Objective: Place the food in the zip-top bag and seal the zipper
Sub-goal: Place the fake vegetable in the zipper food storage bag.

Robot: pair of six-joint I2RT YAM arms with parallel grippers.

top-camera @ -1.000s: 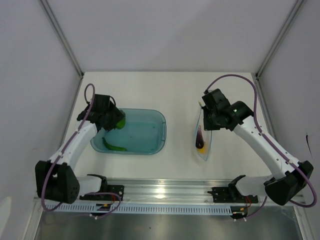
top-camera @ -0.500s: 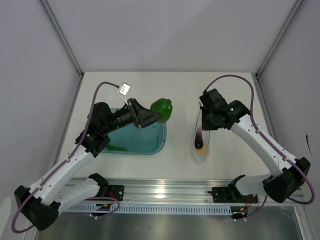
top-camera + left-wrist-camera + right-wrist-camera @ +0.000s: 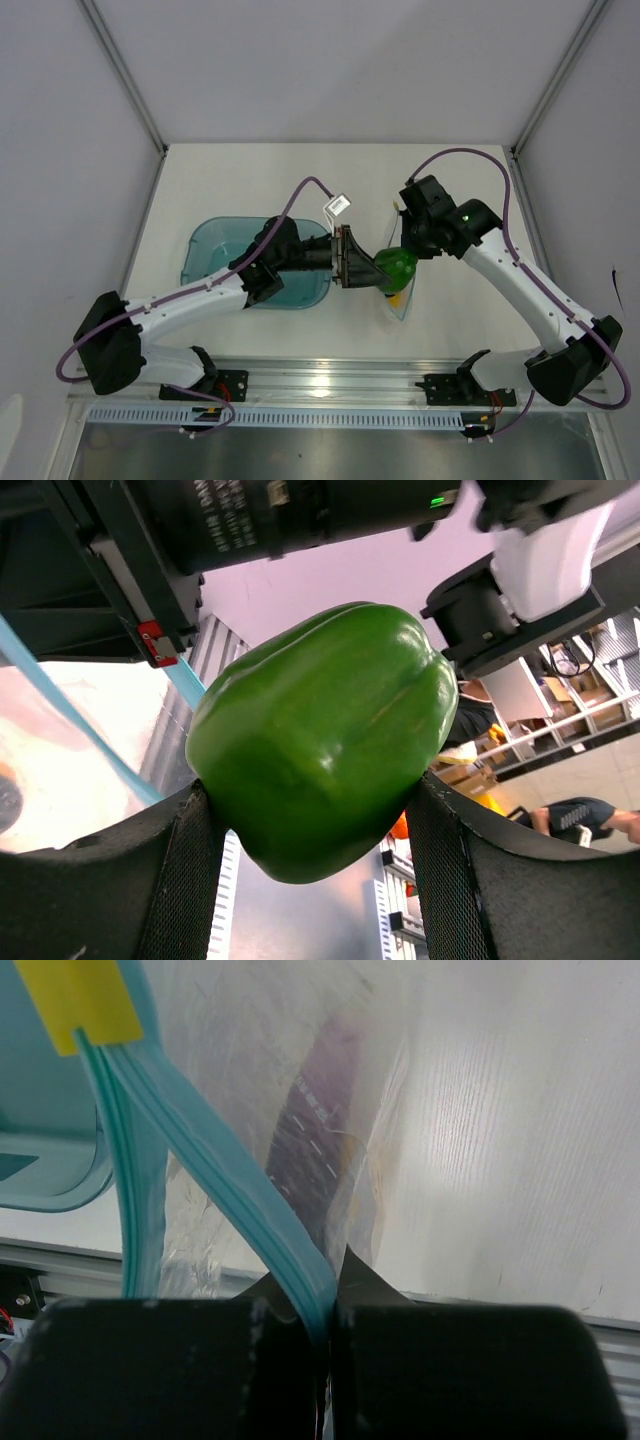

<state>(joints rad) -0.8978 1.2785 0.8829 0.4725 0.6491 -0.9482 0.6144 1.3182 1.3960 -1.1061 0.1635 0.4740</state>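
Shiny green pepper (image 3: 325, 735) squeezed tight between the two fingers of the left gripper (image 3: 378, 268), up off the table (image 3: 300, 180). In the top view, right of the middle, pressed up against the 9 o'clock side of the zip-top bag (image 3: 408, 302). Hard to tell if any of it is inside the bag yet. Clear, crinkly bag, long from 12 o'clock to 6 o'clock, with the blue-teal zipper (image 3: 235, 1205) along its edge. Purple piece (image 3: 320, 1130) inside, seen through the plastic. Right gripper (image 3: 328, 1330) at the 12 o'clock end of the bag, fingers pressed together on the zipper edge, pinching it. Left arm stretched far across from 9 o'clock, over the teal tray (image 3: 215, 245). Tray at 9 o'clock from the bag, well apart from it
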